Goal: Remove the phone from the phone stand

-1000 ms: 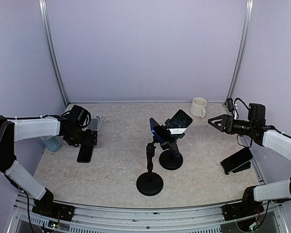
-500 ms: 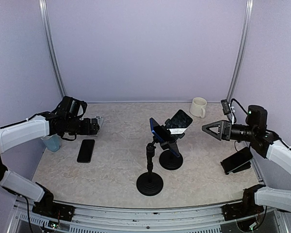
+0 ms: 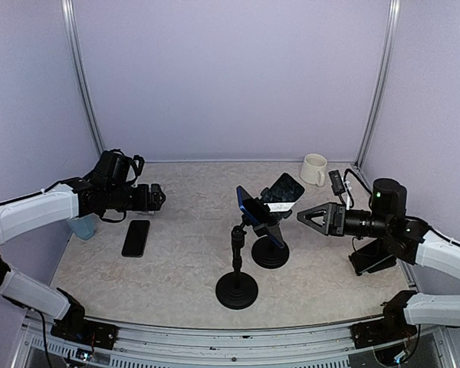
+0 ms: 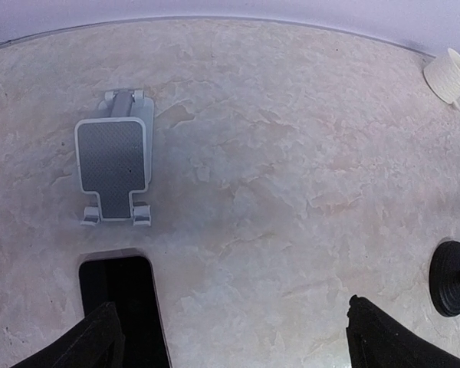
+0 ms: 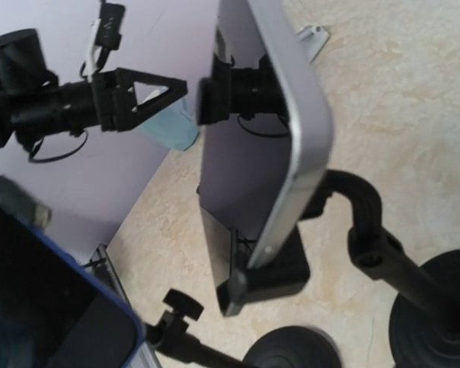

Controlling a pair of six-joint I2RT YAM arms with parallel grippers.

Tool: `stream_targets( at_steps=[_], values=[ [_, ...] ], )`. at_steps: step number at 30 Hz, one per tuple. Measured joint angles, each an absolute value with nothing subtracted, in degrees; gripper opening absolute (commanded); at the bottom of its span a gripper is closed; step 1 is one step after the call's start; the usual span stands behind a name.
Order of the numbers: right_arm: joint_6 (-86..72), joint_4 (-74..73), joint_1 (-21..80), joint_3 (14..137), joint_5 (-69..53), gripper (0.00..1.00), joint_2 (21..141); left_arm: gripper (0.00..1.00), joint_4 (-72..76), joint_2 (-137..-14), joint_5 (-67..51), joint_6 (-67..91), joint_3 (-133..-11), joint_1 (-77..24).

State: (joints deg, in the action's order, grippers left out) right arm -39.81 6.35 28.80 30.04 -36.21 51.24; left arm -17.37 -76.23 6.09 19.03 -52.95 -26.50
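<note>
Two black phone stands rise mid-table. The front stand (image 3: pixel 236 290) carries a blue-edged phone (image 3: pixel 252 207). The rear stand (image 3: pixel 270 253) clamps a dark-screened phone (image 3: pixel 284 189); it fills the right wrist view as a silver-edged phone (image 5: pixel 280 130) in a black clamp (image 5: pixel 272 277). My right gripper (image 3: pixel 307 217) hovers open just right of that phone, holding nothing; its fingers lie outside the right wrist view. At the left, my left gripper (image 3: pixel 156 198) (image 4: pixel 238 349) is open and empty above a black phone (image 3: pixel 136 238) (image 4: pixel 123 303) lying flat on the table.
A grey flat stand (image 4: pixel 113 156) lies just beyond the black phone. A white mug (image 3: pixel 315 169) (image 4: pixel 451 71) stands at the back right. Another phone leans on a small stand (image 3: pixel 376 257) by the right wall. A light-blue cup (image 3: pixel 83 226) sits at the far left.
My right gripper has travelled left, from the right wall to close beside the rear stand's phone. My left gripper has lifted away from the black phone and shifted slightly right.
</note>
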Motion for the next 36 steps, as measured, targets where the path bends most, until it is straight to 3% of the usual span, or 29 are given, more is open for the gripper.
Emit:
stream_targets(
  at_steps=[9,36],
  values=[
    [-42.63,11.55,31.18,30.04,-30.85,0.84,57.10,0.99,-17.15,-76.23,6.07,19.07,-52.95,-27.53],
    [-49.82,25.10,33.80,29.32,-31.97,0.62,64.75,0.99,-16.45,-78.48,6.46,19.22,-52.97,-30.30]
  ],
)
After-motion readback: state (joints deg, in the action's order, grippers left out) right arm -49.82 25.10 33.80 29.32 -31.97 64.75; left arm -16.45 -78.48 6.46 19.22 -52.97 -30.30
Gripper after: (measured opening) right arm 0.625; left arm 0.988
